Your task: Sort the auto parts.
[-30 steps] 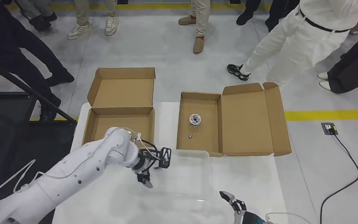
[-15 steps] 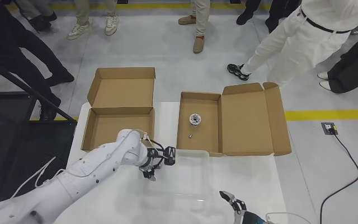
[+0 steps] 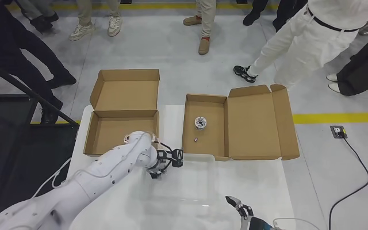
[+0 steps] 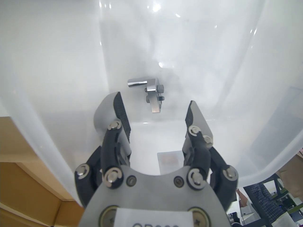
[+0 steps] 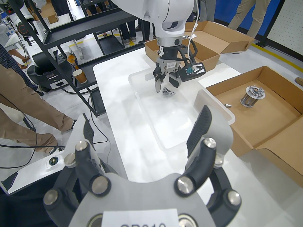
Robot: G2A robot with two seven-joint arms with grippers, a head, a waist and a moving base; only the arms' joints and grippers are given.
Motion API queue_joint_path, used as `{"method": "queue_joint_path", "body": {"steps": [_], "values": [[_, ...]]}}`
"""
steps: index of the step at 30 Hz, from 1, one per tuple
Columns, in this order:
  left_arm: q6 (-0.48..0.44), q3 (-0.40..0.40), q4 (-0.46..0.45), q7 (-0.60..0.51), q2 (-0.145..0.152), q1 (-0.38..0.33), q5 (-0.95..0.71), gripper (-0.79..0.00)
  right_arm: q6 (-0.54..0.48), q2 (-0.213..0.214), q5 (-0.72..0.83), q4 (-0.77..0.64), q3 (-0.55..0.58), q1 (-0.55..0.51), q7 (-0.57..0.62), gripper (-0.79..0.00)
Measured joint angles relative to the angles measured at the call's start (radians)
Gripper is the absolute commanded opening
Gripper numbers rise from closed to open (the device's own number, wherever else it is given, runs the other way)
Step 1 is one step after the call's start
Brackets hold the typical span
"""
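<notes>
Auto parts lie in more than one place for now. One small silver metal bracket with a stubby round pin [image 4: 151, 93] rests on the floor of the clear plastic tub [image 4: 59, 95], at the lower centre of the top view, not yet sorted. My left pincer [image 4: 154, 102] hangs just above it, pointed down into the tub with the jaws spread wide and touching nothing. The bracket is in line with the gap between them, so I judge that a short drop and a squeeze should catch its flat body. A round silver cage-like part [image 3: 200, 122] and a small bolt [image 3: 196, 139] sit a little apart in the open brown cardboard box [image 3: 207, 146] at centre frame. A second open cardboard box [image 3: 123, 129] lies centre left. My right pincer [image 5: 145, 119] sits at the lower edge of the top view — spread too, gripping nothing — well clear of the tub.
</notes>
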Motion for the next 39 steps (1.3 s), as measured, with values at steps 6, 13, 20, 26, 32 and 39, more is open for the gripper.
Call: {"method": "queue_joint_path", "body": {"steps": [6, 13, 20, 26, 32, 39], "values": [[-0.012, -0.004, 0.043, -0.004, -0.026, 0.004, 0.005, -0.403, 0.0, 0.0, 0.0, 0.0, 0.0, 0.0, 0.0, 0.0], [-0.028, -0.011, 0.09, -0.011, -0.051, 0.008, 0.004, -0.44, 0.0, 0.0, 0.0, 0.0, 0.0, 0.0, 0.0, 0.0], [-0.046, -0.019, 0.121, -0.009, -0.068, 0.011, 0.011, -0.539, 0.0, 0.0, 0.0, 0.0, 0.0, 0.0, 0.0, 0.0], [-0.063, -0.032, 0.136, -0.001, -0.076, 0.011, 0.014, -0.573, 0.0, 0.0, 0.0, 0.0, 0.0, 0.0, 0.0, 0.0], [-0.065, -0.047, 0.124, -0.009, -0.076, 0.01, 0.02, -0.585, 0.0, 0.0, 0.0, 0.0, 0.0, 0.0, 0.0, 0.0], [-0.072, -0.068, 0.099, -0.022, -0.066, 0.017, 0.022, -0.785, 0.0, 0.0, 0.0, 0.0, 0.0, 0.0, 0.0, 0.0]]}}
